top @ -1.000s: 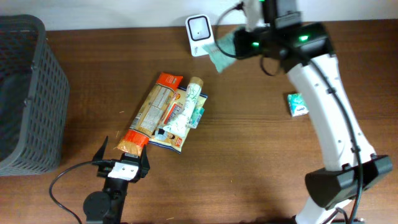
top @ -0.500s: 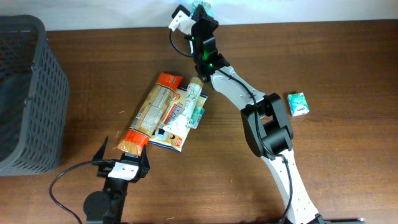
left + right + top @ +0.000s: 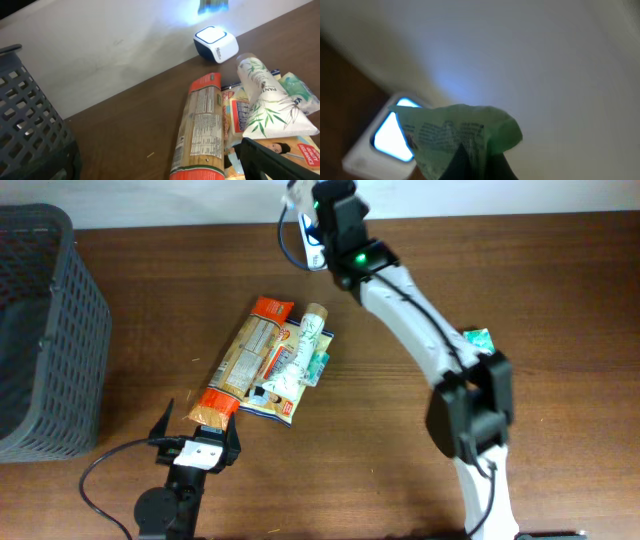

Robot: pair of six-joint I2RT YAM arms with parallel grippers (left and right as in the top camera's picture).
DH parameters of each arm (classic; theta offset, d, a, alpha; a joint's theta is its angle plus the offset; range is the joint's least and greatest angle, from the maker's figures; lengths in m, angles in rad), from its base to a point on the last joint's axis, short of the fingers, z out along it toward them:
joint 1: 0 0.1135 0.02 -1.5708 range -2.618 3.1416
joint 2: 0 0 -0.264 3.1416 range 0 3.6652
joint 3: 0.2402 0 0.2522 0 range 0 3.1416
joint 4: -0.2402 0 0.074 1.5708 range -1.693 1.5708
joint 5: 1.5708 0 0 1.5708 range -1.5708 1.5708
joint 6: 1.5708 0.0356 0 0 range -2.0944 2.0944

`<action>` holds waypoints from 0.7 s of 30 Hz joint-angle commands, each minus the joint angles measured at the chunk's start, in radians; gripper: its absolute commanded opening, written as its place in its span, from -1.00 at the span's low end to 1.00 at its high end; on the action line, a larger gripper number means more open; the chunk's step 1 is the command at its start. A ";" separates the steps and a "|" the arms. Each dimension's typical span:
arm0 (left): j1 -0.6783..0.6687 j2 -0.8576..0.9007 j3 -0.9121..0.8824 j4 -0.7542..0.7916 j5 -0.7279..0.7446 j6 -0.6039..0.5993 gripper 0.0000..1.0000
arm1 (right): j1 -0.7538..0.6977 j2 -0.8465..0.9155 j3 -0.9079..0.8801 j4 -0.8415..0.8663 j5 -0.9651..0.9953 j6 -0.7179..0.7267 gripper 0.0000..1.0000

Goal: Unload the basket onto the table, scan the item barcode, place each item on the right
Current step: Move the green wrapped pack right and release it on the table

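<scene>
YOUR SCAN IN PROGRESS: Your right hand, clamped shut on the green packet, has swung within a second from beside the barcode scanner to a spot over it, at the far edge of the surface by the wall. The scanner's light glows on the wall, so the scan looks under way. The packet is small, pale green and crumpled, with fine print but no legible barcode. Your left hand rests wide open and empty, well apart.
</scene>
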 commanded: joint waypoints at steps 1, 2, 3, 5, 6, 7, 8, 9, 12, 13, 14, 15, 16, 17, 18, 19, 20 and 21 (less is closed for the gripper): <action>0.002 -0.005 -0.006 -0.002 -0.003 0.013 0.98 | -0.016 -0.240 0.017 -0.294 -0.159 0.348 -0.92; 0.002 -0.005 -0.006 -0.002 -0.003 0.013 0.98 | -0.042 -0.301 0.017 -0.419 -0.227 0.446 -0.92; 0.002 -0.005 -0.006 -0.002 -0.003 0.013 0.98 | -0.076 -0.356 0.017 -0.541 -0.276 0.552 -0.92; 0.002 -0.005 -0.006 -0.002 -0.003 0.013 0.99 | -0.224 -0.438 0.017 -0.831 -0.285 0.784 -0.92; 0.002 -0.005 -0.006 -0.002 -0.003 0.012 0.98 | -0.333 -0.435 0.016 -0.959 -0.330 0.801 -0.92; 0.002 -0.005 -0.006 -0.002 -0.003 0.012 0.98 | -0.428 -0.413 0.008 -1.048 -0.394 0.800 -0.92; 0.002 -0.005 -0.006 -0.002 -0.003 0.012 0.98 | -0.500 -0.387 -0.005 -1.096 -0.419 0.800 -0.92; 0.002 -0.005 -0.006 -0.002 -0.003 0.013 0.99 | -0.555 -0.364 -0.028 -1.110 -0.420 0.800 -0.92; 0.002 -0.005 -0.006 -0.002 -0.003 0.012 0.98 | -0.738 -0.233 -0.135 -1.095 -0.493 0.800 -0.92; 0.002 -0.005 -0.006 -0.002 -0.003 0.012 0.98 | -0.793 -0.141 -0.145 -1.085 -0.559 0.773 -0.92; 0.002 -0.005 -0.006 -0.002 -0.003 0.013 0.99 | -0.807 -0.104 -0.145 -1.084 -0.566 0.774 -0.91; 0.002 -0.005 -0.006 -0.002 -0.003 0.012 0.99 | -0.811 -0.085 -0.146 -1.085 -0.566 0.773 -0.89; 0.002 -0.005 -0.006 -0.002 -0.003 0.013 0.98 | -0.814 -0.056 -0.146 -1.085 -0.565 0.771 -0.78; 0.002 -0.005 -0.006 -0.002 -0.003 0.012 0.98 | -0.814 -0.028 -0.146 -1.086 -0.565 0.763 -0.45; 0.002 -0.005 -0.006 -0.002 -0.003 0.012 0.98 | -0.814 -0.013 -0.146 -1.086 -0.558 0.763 -0.16; 0.002 -0.005 -0.006 -0.002 -0.003 0.013 0.98 | -0.814 -0.013 -0.145 -1.079 -0.558 0.763 0.00; 0.002 -0.005 -0.006 -0.002 -0.003 0.012 0.98 | -0.814 -0.014 -0.131 -1.085 -0.558 0.763 0.04; 0.002 -0.005 -0.006 -0.002 -0.003 0.012 0.99 | -0.814 -0.014 -0.109 -1.101 -0.558 0.763 0.05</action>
